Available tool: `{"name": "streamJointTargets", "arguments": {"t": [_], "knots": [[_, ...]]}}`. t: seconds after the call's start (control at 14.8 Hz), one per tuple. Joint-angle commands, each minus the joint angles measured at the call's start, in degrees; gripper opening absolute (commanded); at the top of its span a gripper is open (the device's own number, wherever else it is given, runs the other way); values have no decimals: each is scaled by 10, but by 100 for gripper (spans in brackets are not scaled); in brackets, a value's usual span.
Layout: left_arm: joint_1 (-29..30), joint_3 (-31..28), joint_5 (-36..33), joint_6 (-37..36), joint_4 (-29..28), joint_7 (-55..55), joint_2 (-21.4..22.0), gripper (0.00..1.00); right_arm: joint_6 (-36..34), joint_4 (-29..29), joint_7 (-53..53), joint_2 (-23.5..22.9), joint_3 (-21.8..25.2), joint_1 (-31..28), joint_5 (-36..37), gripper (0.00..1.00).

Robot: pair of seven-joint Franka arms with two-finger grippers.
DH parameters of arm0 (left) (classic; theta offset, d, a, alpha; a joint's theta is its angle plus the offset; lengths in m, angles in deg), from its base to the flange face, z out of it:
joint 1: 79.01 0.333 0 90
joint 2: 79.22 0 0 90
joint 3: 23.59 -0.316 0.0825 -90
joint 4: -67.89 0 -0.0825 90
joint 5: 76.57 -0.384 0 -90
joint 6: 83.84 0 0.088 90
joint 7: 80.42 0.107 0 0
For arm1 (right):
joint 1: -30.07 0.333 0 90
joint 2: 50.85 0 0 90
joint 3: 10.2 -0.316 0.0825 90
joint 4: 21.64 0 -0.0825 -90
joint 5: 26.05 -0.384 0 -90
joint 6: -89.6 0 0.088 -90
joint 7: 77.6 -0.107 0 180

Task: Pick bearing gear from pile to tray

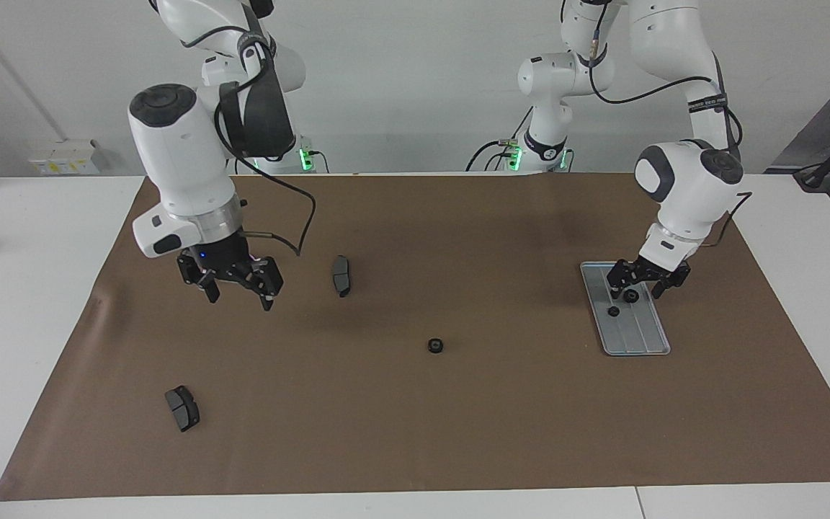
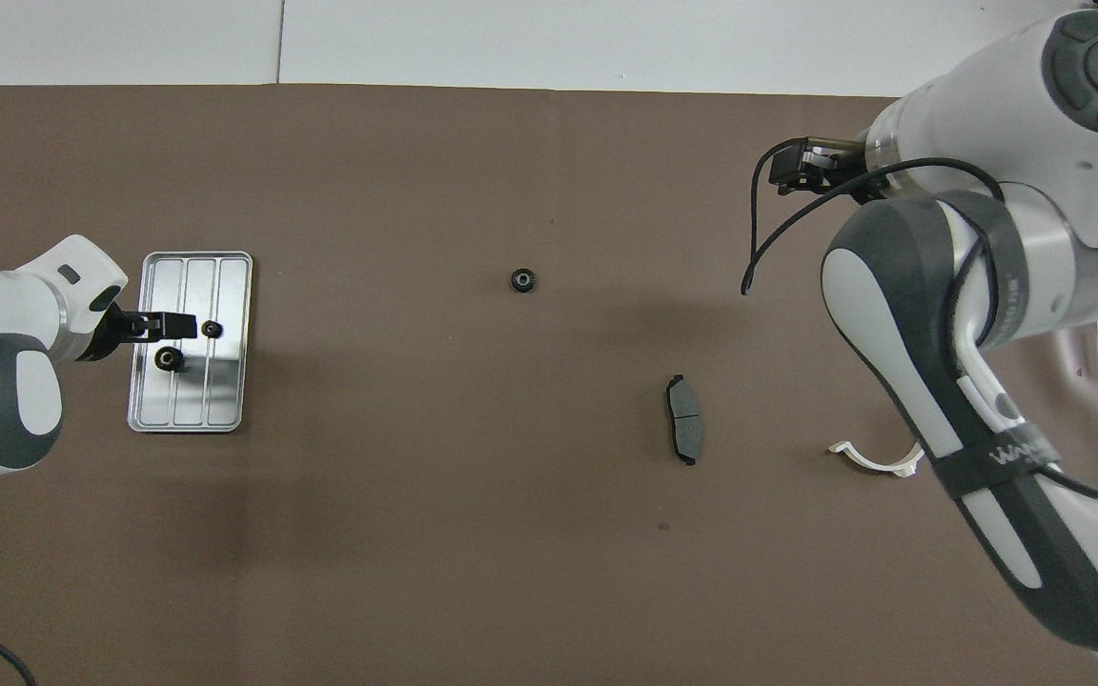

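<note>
Facing view: the left claw [image 1: 644,282] hangs low over the tray [image 1: 651,339], fingers spread and gripping nothing. Two small black gears lie in the tray, one [image 2: 168,359] just under the claw, the other [image 2: 213,329] beside it. A third gear [image 1: 435,345] sits mid-mat on the bench (well apart from the tray). The right claw [image 1: 237,287], released and empty, hangs over the mat toward the right arm's end, near a dark pad [image 1: 341,275]; another pad [image 1: 182,407] lies farther from the robots.

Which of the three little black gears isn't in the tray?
The small black round gear lying alone mid-mat; the other two gears sit in the ribbed silver metal tray.
</note>
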Motion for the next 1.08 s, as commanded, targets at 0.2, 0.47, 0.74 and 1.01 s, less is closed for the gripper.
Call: {"name": "streamJointTargets", "arguments": {"t": [0.2, 0.47, 0.74, 1.01], "knots": [[-117, -8, 7, -34, 54, -41, -14, 100, -91, 14, 17, 87, -9, -37, -2, 100], [-194, -8, 5, -73, 107, -106, -39, 100, -156, 9, 38, 112, -8, -65, -2, 100], [-252, -8, 5, -87, 172, -175, -92, 100, -161, 59, 146, 138, -7, -78, -9, 100], [-296, -10, -9, -73, 264, -222, -186, 100, -166, 65, 145, 142, 4, -67, -9, 100]]}}
